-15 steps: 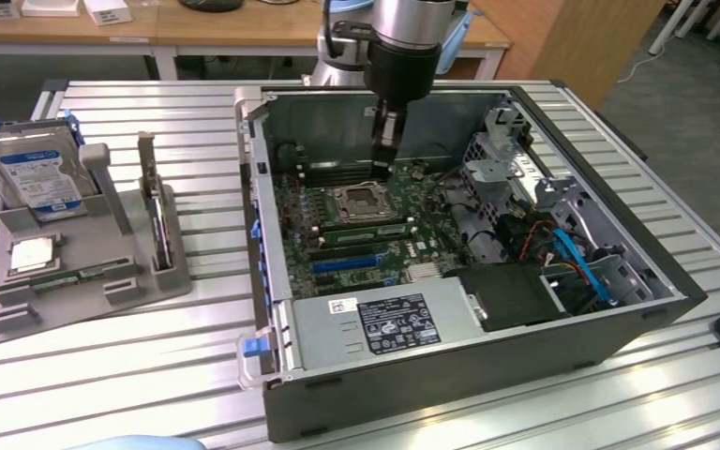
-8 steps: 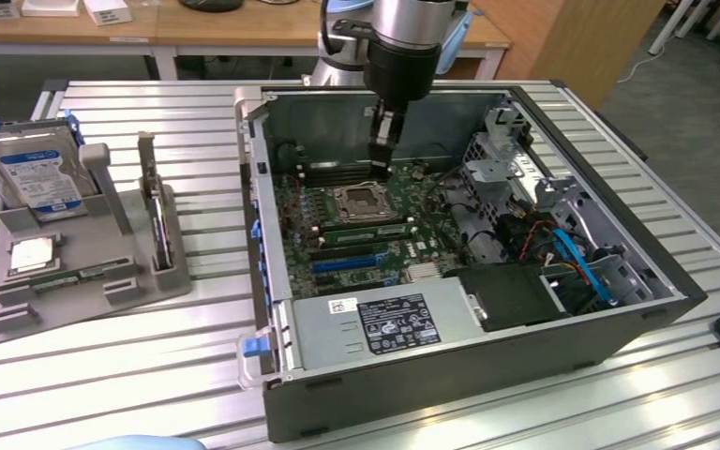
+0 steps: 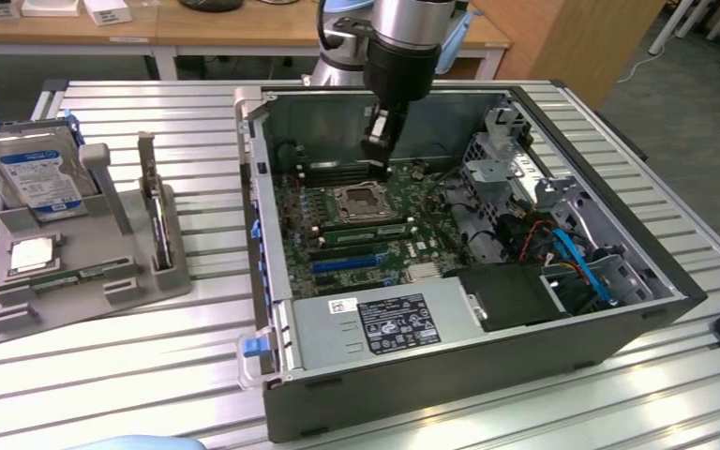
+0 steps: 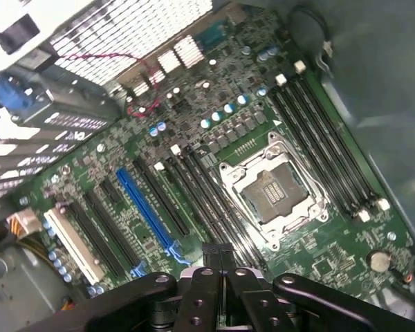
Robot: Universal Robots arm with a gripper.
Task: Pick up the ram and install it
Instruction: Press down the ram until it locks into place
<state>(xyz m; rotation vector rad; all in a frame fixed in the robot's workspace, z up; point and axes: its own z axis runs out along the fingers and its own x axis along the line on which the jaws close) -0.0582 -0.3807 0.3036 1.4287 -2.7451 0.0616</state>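
The ram point(image 3: 82, 275), a thin green stick, lies flat in the grey holder point(image 3: 35, 314) at the exterior view's left, beside the square silver chip point(image 3: 33, 253). Far from it, my gripper point(image 3: 375, 157) hangs inside the open computer case point(image 3: 460, 375), above the green motherboard point(image 3: 392, 248) just behind the empty processor socket point(image 3: 363, 202). In the wrist view the gripper point(image 4: 218, 257) is shut, its dark fingers point(image 4: 206, 290) meeting over the long black memory slots point(image 4: 214, 207) next to the socket point(image 4: 271, 194). I see no green board between the fingers.
A hard drive point(image 3: 35, 173) with a blue-white label stands upright in the holder. Inside the case are the power supply point(image 3: 392, 323), drive cage point(image 3: 504, 155), blue and orange cables point(image 3: 579, 262) and blue and black expansion slots point(image 4: 146, 207). The case walls ring the gripper.
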